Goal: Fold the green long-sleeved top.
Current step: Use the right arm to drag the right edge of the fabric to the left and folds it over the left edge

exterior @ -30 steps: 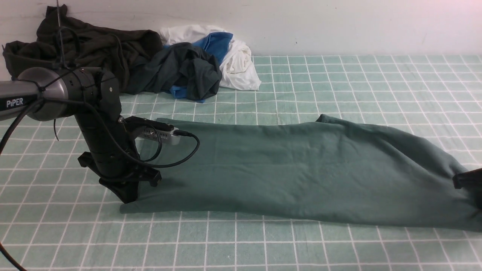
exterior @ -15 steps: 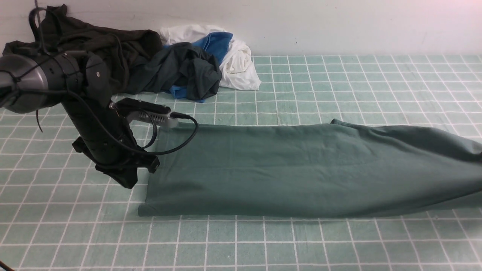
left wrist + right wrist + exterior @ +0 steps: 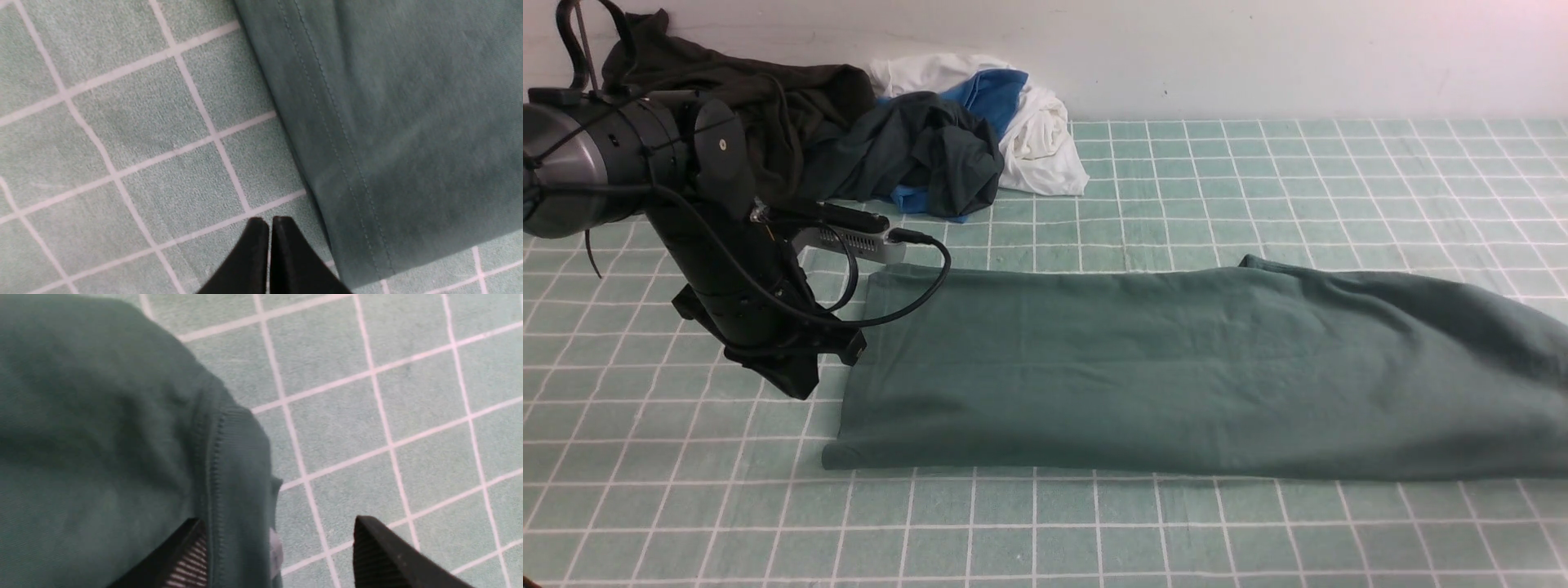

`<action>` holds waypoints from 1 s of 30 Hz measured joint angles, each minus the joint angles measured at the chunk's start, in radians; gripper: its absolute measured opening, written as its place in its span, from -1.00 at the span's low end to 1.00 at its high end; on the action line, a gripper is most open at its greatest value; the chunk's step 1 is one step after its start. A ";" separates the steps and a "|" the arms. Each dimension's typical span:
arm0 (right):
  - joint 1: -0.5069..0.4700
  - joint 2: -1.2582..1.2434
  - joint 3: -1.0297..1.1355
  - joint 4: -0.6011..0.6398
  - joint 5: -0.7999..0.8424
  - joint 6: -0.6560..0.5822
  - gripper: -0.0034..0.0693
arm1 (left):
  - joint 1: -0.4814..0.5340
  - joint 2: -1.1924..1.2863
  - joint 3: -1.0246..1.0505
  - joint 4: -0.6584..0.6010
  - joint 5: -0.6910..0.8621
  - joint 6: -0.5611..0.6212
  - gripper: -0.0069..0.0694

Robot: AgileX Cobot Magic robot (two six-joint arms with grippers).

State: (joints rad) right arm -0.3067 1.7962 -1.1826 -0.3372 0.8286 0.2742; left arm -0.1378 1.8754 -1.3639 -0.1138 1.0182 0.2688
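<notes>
The green long-sleeved top (image 3: pixel 1176 367) lies flat on the checked mat as one long strip that runs off the right edge of the front view. My left gripper (image 3: pixel 796 384) hangs just above the mat, off the strip's left end. In the left wrist view it (image 3: pixel 269 222) is shut and empty beside the stitched hem (image 3: pixel 327 163). My right gripper is out of the front view. In the right wrist view it (image 3: pixel 278 535) is open, and a ribbed edge of the top (image 3: pixel 229 465) lies between its fingers.
A heap of dark clothes (image 3: pixel 768 122) and a white and blue garment (image 3: pixel 1029 122) lie at the back left against the wall. The green checked mat (image 3: pixel 1258 163) covers the table.
My left gripper rose almost straight up from beside the top's near left corner. The right gripper left the front view. The top's right end settled flat.
</notes>
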 joint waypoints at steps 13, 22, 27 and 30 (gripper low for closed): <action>-0.053 0.143 -0.010 0.175 -0.037 -0.112 0.52 | 0.000 0.000 0.000 0.000 0.000 0.008 -0.83; -0.055 0.147 -0.014 0.229 -0.038 -0.189 0.22 | 0.000 0.000 0.000 0.000 0.000 0.028 -0.83; -0.055 0.146 -0.014 0.266 -0.038 -0.229 -0.53 | 0.000 -0.005 0.000 -0.004 0.000 0.035 -0.83; -0.054 0.120 -0.011 0.266 -0.034 -0.274 -0.81 | 0.000 -0.035 0.001 -0.007 0.000 0.037 -0.83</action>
State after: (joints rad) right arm -0.3610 1.9158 -1.1938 -0.0713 0.7946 0.0000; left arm -0.1378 1.8401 -1.3632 -0.1207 1.0182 0.3057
